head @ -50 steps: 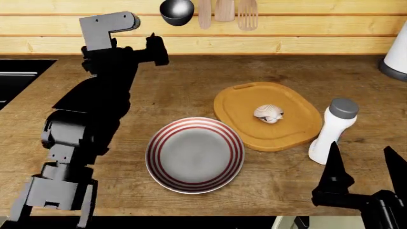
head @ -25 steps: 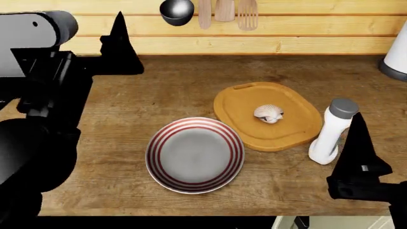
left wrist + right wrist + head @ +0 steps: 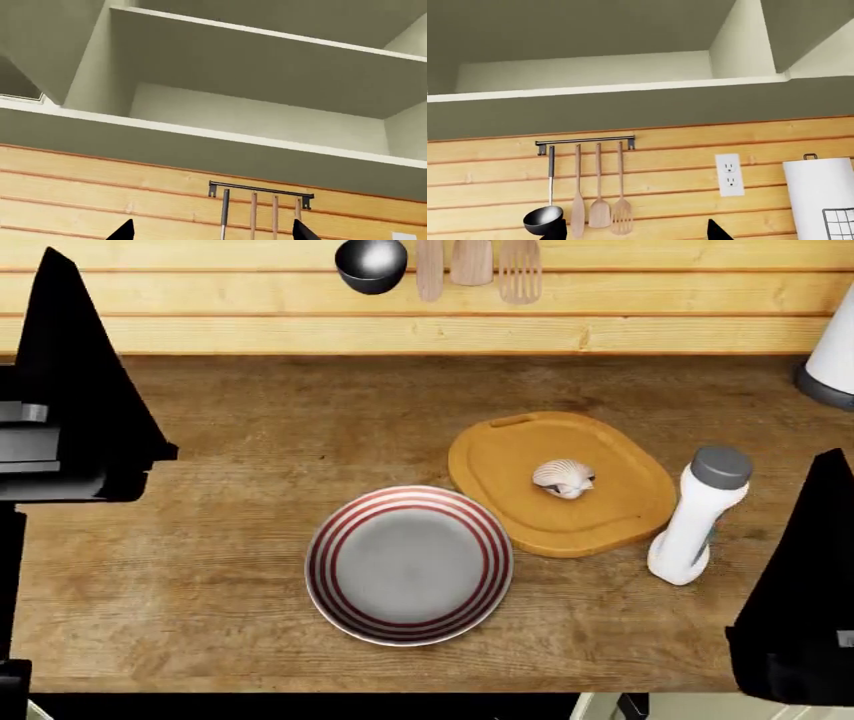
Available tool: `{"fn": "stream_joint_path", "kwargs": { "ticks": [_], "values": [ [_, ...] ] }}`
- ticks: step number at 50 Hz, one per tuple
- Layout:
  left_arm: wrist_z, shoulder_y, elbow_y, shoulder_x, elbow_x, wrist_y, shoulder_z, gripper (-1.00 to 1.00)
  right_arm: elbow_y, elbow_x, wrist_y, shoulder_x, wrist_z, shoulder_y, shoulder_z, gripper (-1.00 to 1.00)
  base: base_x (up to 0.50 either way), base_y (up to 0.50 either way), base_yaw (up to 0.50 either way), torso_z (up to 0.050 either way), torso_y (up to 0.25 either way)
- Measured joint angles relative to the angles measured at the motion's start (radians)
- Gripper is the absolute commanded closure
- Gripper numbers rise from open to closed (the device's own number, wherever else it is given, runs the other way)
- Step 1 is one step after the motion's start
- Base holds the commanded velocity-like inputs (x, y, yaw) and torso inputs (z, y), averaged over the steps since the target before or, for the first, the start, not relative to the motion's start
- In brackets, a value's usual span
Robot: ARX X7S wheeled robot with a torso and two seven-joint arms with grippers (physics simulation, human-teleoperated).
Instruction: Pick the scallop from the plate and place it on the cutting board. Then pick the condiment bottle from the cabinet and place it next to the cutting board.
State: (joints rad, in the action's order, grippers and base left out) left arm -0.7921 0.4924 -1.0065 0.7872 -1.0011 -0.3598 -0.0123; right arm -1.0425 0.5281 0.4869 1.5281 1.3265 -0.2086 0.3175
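The scallop (image 3: pixel 565 478) lies on the orange-tan cutting board (image 3: pixel 507 455). The striped plate (image 3: pixel 408 564) sits empty in front of the board. The white condiment bottle (image 3: pixel 697 515) with a grey cap stands upright on the counter, just right of the board. My left gripper (image 3: pixel 212 235) is open and empty, raised and facing the wall and cabinet; one finger (image 3: pixel 74 370) shows at the head view's left edge. My right gripper (image 3: pixel 637 234) is open and empty, also raised; its finger (image 3: pixel 807 580) shows at the lower right, close to the bottle.
A rail on the wooden wall holds a ladle (image 3: pixel 370 264) and wooden utensils (image 3: pixel 471 262). A paper towel roll (image 3: pixel 820 195) in a black wire grid stands at the far right. Open cabinet shelves (image 3: pixel 253 75) hang above the wall.
Both arms have risen towards the camera. The left gripper has moved up and left, the right one up at the right edge. Scallop, plate, board and bottle have not moved.
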Motion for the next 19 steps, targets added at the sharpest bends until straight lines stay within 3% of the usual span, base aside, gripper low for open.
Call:
{"fn": "stream_joint_path", "kwargs": {
  "ticks": [16, 19],
  "values": [
    [-0.164, -0.070, -0.031, 0.294, 0.102, 0.485, -0.199, -1.00, -0.004, -0.239, 0.088, 0.034, 0.168, -0.023, 0.062, -1.00, 0.00, 0.00, 0.00, 0.000, 0.000],
    [-0.201, -0.079, -0.034, 0.355, 0.145, 0.586, -0.245, -1.00, -0.004, -0.244, 0.091, -0.041, 0.115, -0.099, -0.014, -1.00, 0.00, 0.00, 0.00, 0.000, 0.000]
  ]
}}
